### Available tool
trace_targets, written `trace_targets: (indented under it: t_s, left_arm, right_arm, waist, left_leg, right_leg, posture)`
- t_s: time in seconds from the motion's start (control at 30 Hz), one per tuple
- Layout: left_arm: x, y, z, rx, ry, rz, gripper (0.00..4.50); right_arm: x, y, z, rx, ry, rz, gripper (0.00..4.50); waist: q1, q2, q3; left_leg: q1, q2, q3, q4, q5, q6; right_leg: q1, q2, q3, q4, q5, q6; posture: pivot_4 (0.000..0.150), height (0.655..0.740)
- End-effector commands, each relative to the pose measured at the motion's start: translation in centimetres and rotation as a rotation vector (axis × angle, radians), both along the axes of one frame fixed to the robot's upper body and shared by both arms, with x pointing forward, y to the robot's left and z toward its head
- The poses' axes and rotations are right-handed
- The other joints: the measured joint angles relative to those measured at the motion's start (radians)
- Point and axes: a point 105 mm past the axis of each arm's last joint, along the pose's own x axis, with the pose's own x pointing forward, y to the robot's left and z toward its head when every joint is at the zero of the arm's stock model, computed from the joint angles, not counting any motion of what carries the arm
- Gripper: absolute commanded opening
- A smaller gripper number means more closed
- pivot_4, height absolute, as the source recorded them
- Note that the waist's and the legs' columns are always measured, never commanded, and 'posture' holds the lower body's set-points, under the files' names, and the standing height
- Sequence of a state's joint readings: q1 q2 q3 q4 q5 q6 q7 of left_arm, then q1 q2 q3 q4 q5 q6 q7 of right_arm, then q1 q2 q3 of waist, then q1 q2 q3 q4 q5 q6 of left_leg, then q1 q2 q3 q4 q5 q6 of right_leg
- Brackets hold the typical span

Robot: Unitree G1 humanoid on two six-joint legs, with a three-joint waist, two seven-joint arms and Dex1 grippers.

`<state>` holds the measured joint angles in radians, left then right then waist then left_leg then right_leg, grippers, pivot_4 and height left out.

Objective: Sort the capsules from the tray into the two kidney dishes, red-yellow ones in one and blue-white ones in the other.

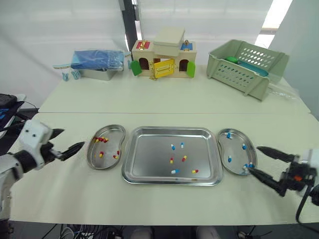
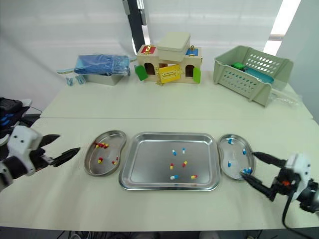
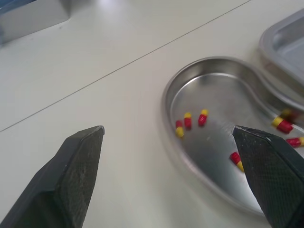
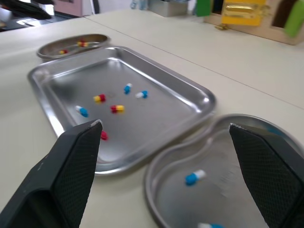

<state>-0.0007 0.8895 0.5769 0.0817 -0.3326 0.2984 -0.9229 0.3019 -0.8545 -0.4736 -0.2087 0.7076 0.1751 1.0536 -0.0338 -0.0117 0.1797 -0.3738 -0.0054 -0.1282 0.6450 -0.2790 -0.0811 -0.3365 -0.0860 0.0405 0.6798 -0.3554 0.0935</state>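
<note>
A steel tray (image 1: pixel 149 164) in the middle of the table holds several capsules, red-yellow (image 1: pixel 184 158) and blue-white (image 1: pixel 173 147). The left kidney dish (image 1: pixel 111 133) holds several red-yellow capsules (image 3: pixel 203 117). The right kidney dish (image 1: pixel 234 149) holds several blue-white capsules (image 4: pixel 194 177). My left gripper (image 1: pixel 66 142) hovers open just left of the left dish, with nothing between its fingers. My right gripper (image 1: pixel 261 162) is open at the near right edge of the right dish, also empty.
At the back of the table stand a blue-covered steel box (image 1: pixel 97 63), a toy house with coloured doors (image 1: pixel 164 56) and a pale green basket (image 1: pixel 246 63). A seam between two tabletops (image 1: pixel 174 112) runs across behind the tray.
</note>
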Motion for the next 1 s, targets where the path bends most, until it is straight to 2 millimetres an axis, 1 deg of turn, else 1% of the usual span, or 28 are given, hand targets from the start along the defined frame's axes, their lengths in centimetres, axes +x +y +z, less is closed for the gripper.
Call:
trace_targets:
  t_s: [0.03, 0.13, 0.27, 0.37, 0.63, 0.73, 0.8, 0.9, 1.0]
  left_arm:
    - [-0.9, 3.0, 1.4, 0.053, -0.050, 0.060, 4.48]
    - [-1.2, 4.6, 0.9, 0.071, -0.041, 0.084, 4.48]
    - [-1.2, 4.9, 0.5, 0.074, -0.034, 0.070, 4.48]
    - [-1.1, 4.6, 0.2, 0.070, -0.037, 0.060, 4.48]
    - [-1.2, 4.2, -0.2, 0.066, -0.022, 0.050, 4.48]
    - [-1.2, 3.8, -0.5, 0.068, -0.015, 0.036, 4.48]
    - [-1.3, 3.2, -0.6, 0.061, -0.025, 0.001, 4.48]
    - [-1.8, 0.9, -0.4, 0.001, -0.070, -0.102, 4.48]
    - [-2.3, -1.8, 0.3, -0.047, -0.191, -0.174, 4.48]
  right_arm:
    - [0.4, -3.4, 0.3, -0.035, 0.035, -0.101, 4.50]
    - [0.9, -5.1, -0.2, -0.075, 0.070, -0.150, 4.50]
    - [1.5, -6.4, -0.2, -0.110, 0.087, -0.176, 4.50]
    - [1.8, -6.8, -0.1, -0.124, 0.091, -0.177, 4.50]
    - [2.1, -6.5, 0.4, -0.133, 0.072, -0.150, 4.50]
    - [2.0, -6.1, 0.5, -0.146, 0.066, -0.121, 4.50]
    - [1.8, -5.5, 0.7, -0.157, 0.072, -0.083, 4.50]
    - [1.4, -3.8, 1.4, -0.158, 0.078, 0.004, 4.50]
    - [1.5, -1.3, 2.6, -0.149, 0.083, 0.097, 4.50]
  waist:
    - [0.003, -0.002, 0.001]
    - [0.002, -0.002, 0.001]
    - [-0.003, -0.002, 0.001]
    - [-0.005, -0.002, 0.001]
    - [-0.009, -0.002, 0.001]
    - [-0.009, -0.002, 0.001]
    - [-0.009, -0.002, 0.001]
    - [-0.009, -0.001, 0.001]
    - [-0.007, -0.002, 0.001]
  left_leg:
    - [0.000, 0.000, 0.000, 0.000, 0.000, 0.000]
    - [0.000, 0.000, 0.001, 0.000, 0.000, 0.000]
    - [0.000, 0.000, 0.001, 0.000, 0.000, 0.000]
    - [0.000, 0.000, 0.001, 0.000, 0.000, 0.000]
    - [0.000, 0.000, 0.001, 0.000, 0.000, 0.000]
    - [0.000, 0.000, 0.001, 0.000, 0.000, 0.000]
    - [0.000, 0.000, 0.001, 0.000, 0.000, 0.000]
    - [0.000, 0.000, 0.002, 0.000, 0.000, 0.000]
    - [0.000, 0.001, 0.002, 0.000, 0.000, 0.000]
  right_leg:
    - [0.000, 0.000, 0.000, 0.000, 0.000, 0.000]
    - [0.000, 0.000, 0.000, 0.000, 0.000, 0.000]
    - [-0.001, 0.000, 0.000, 0.000, 0.000, 0.000]
    - [-0.001, 0.000, 0.000, 0.001, 0.000, 0.000]
    - [-0.001, 0.000, 0.000, 0.001, 0.000, 0.000]
    - [-0.001, 0.000, 0.000, 0.001, 0.000, 0.000]
    - [-0.001, 0.000, 0.000, 0.001, 0.000, 0.000]
    - [-0.001, 0.000, 0.001, 0.001, 0.000, 0.000]
    - [-0.001, -0.001, 0.001, 0.001, 0.000, 0.000]
  posture:
    - [0.150, 0.7400]
    - [0.150, 0.7400]
    - [0.150, 0.7400]
    - [0.150, 0.7400]
    - [0.150, 0.7400]
    - [0.150, 0.7400]
    - [0.150, 0.7400]
    - [0.150, 0.7400]
    - [0.150, 0.7400]
